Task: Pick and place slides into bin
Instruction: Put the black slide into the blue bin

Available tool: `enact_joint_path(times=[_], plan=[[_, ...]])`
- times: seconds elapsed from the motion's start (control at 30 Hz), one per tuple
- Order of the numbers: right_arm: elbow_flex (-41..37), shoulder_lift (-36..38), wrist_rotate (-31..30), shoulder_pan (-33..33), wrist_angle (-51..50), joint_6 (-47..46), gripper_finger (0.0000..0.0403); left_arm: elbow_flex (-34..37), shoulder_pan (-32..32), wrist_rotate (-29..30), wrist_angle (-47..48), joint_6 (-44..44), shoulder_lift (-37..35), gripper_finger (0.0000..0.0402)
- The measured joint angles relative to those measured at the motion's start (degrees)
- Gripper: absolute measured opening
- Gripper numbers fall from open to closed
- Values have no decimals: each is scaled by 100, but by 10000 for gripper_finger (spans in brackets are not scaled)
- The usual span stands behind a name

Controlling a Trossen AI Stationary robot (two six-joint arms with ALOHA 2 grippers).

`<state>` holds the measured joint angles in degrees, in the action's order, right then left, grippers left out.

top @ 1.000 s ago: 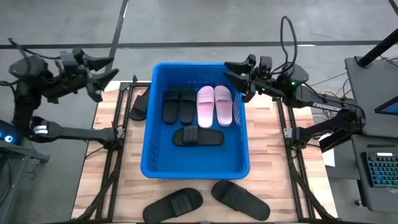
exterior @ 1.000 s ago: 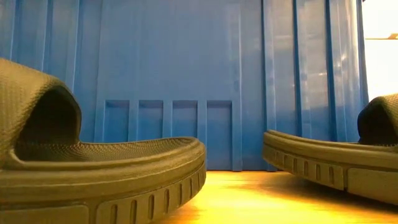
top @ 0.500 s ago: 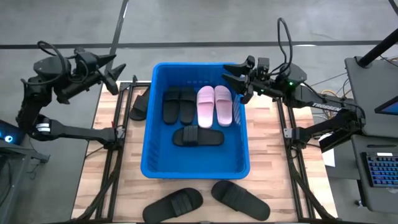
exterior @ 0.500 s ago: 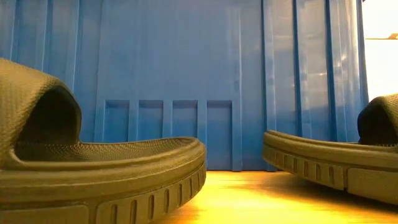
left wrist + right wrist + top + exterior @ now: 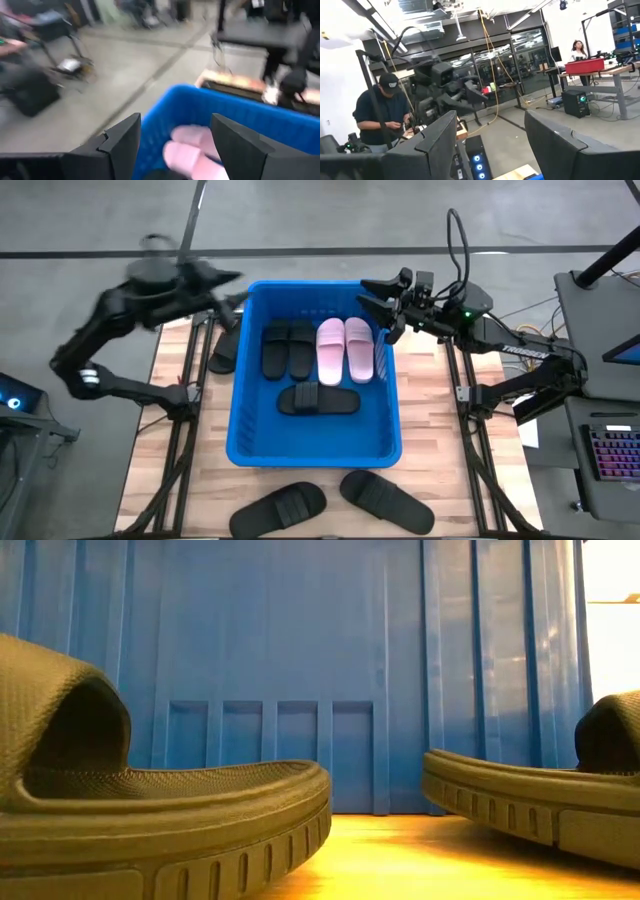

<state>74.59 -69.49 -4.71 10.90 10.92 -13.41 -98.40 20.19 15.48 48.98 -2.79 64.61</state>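
Blue bin [image 5: 313, 450] set on the middle of the wooden counter [image 5: 443, 448], reaching from near its far edge most of the way toward the near edge. Inside, against the far wall: a pair of black slides [image 5: 288, 347] side by side, and just beside them, toward the right wall, the pink pair [image 5: 346, 348], touching each other. One more black slide [image 5: 318, 400] lying crosswise on the floor of the bin, nearer its middle. Outside the bin, two black slides [image 5: 331, 502] resting on the counter along the near edge, apart from each other (seen close up in the low view as rubber soles [image 5: 160, 830] in front of the blue wall). Another black slide [image 5: 224, 350] on the counter beside the bin's left wall, near the far-left corner. Left tool [image 5: 228, 292] blurred in the high view, hovering above the bin's far-left corner, fingers [image 5: 122, 145] spread apart with nothing between them, pink slides visible past them. Right tool [image 5: 368, 296] hovering over the bin's far-right corner, fingers [image 5: 552, 142] likewise parted and holding nothing. People in the room beyond, seen past the right tool's fingers.
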Motion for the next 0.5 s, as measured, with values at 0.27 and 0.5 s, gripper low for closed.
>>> enact_joint_path(times=[0.27, 0.5], plan=[[0, 0, 17, -2, -91, -318, 224, -656, 1041, -1694, 152, -449, 1076, 225], [0, 4, 63, -17, -177, -369, 224, -1120, 1969, -2003, 1405, -1025, 1999, 225]])
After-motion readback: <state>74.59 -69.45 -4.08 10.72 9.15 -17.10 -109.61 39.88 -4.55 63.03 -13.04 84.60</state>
